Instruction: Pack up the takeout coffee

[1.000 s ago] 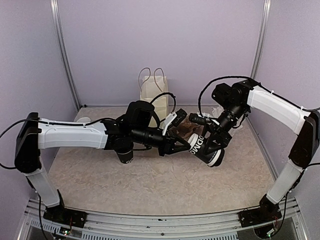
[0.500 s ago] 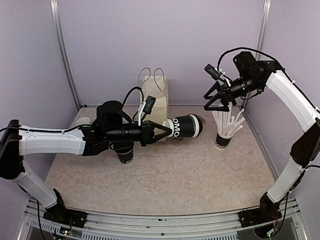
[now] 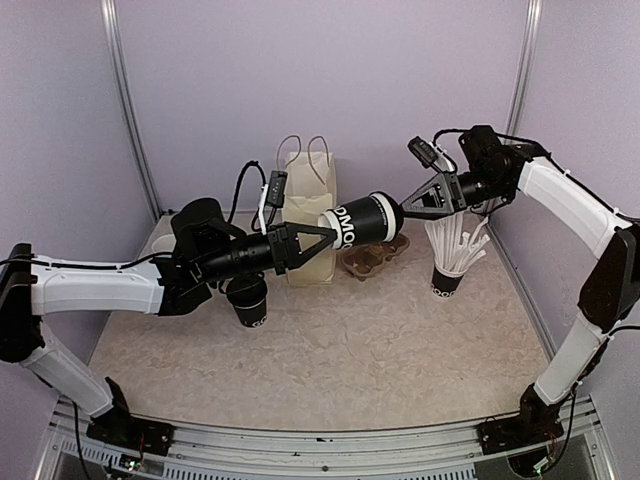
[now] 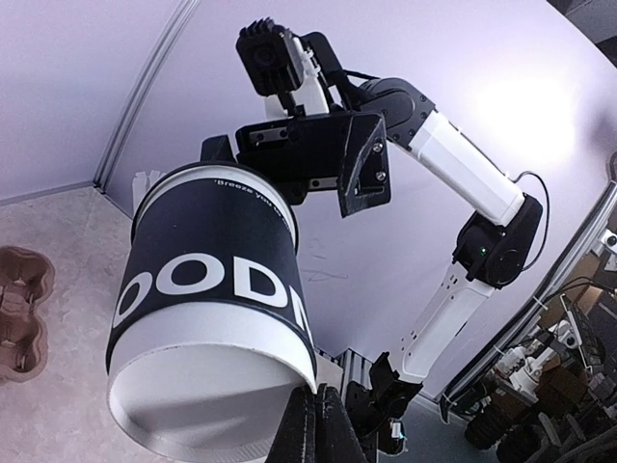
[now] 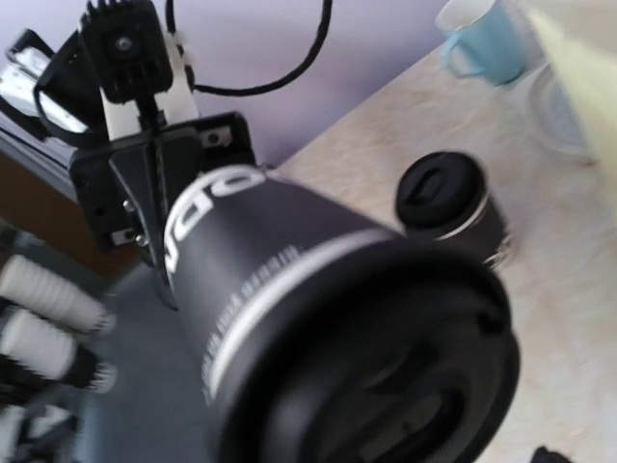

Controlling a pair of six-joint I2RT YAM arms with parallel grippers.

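Item 1, held cup (image 3: 362,222): one of your two takeout coffees, black with white lettering, black lid fitted. You have it lying horizontal in the air, above the surface (image 3: 330,360) and in front of the paper bag (image 3: 305,185). Its lidded end points toward your right arm and its base toward your left.

Item 2, left gripper (image 3: 318,235): clenched tight on the base rim of the held cup. In the left wrist view the two fingers (image 4: 310,424) are pressed together under the cup's recessed white bottom.

Item 3, right gripper (image 3: 407,200): released, fingers spread wide, nothing between them. It sits just beside the lidded end of the held cup. You cannot tell from these views whether it touches the lid.

Item 4, standing cup (image 3: 251,303): your second coffee, upright on the surface under the left forearm. Its lid is on, as the right wrist view shows.

Item 5, paper bag: pale, with looped handles, upright at the back of the surface.

Item 6, carrier (image 3: 380,255): brown moulded cup tray, just right of the bag and below the held cup.

Item 7, straw cup (image 3: 446,278): black cup of white straws, upright at the right, below your right gripper.

Item 8, blue cup (image 5: 482,39): small and opaque, with a handle, at the far left of the surface, well apart from both coffees.
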